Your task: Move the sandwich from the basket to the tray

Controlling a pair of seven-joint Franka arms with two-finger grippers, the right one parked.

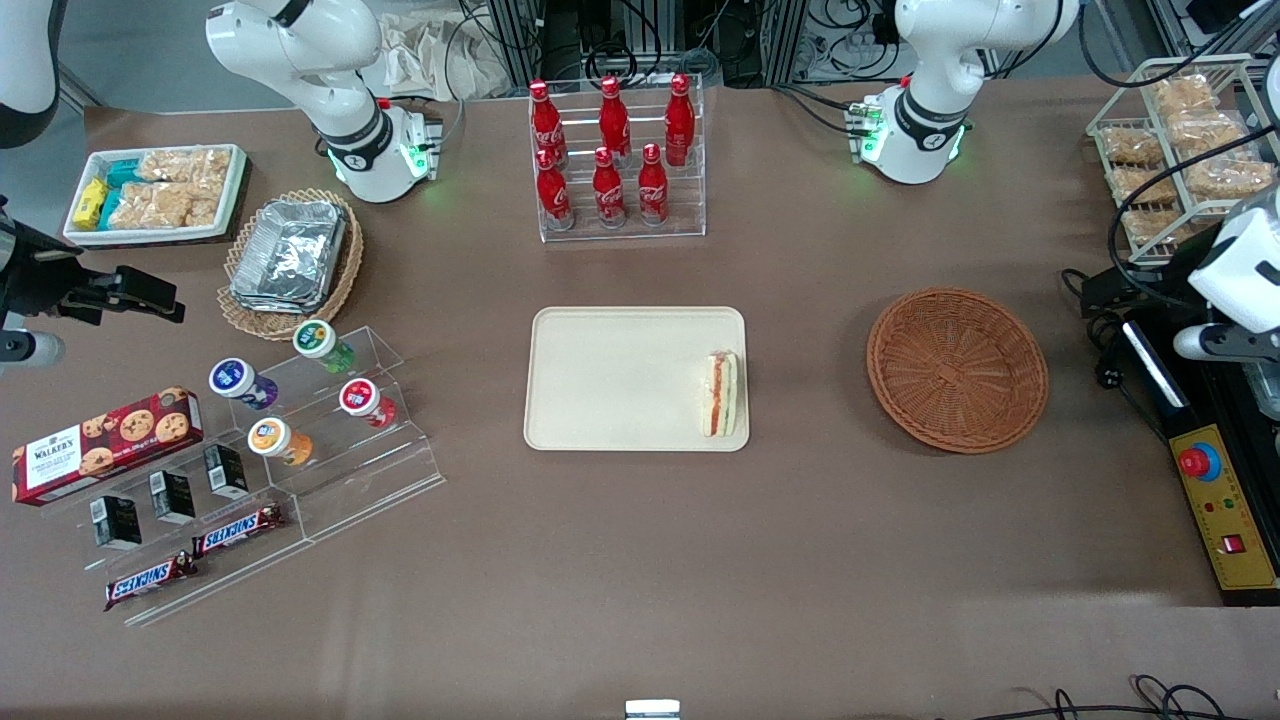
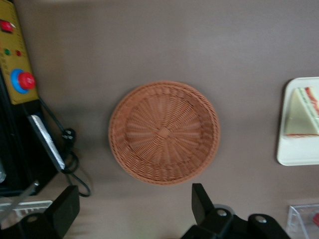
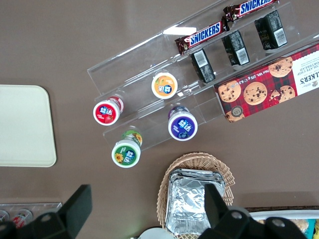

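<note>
The sandwich (image 1: 722, 393) (image 2: 303, 112), a pale wedge with orange-red and green layers, lies on the beige tray (image 1: 620, 380) (image 2: 294, 152), at the tray's edge nearest the basket. The round reddish-brown wicker basket (image 1: 957, 370) (image 2: 164, 133) holds nothing. My left gripper (image 2: 132, 211) hangs open high over bare table beside the basket, toward the working arm's end. Its two black fingers (image 2: 202, 199) stand wide apart with nothing between them. Its white wrist (image 1: 1240, 270) shows at the edge of the front view.
A yellow control box with a red button (image 1: 1215, 500) (image 2: 17, 74) and cables lie by the basket at the working arm's end. A cola bottle rack (image 1: 615, 160) stands farther from the front camera than the tray. Snack stands (image 1: 300, 420) sit toward the parked arm's end.
</note>
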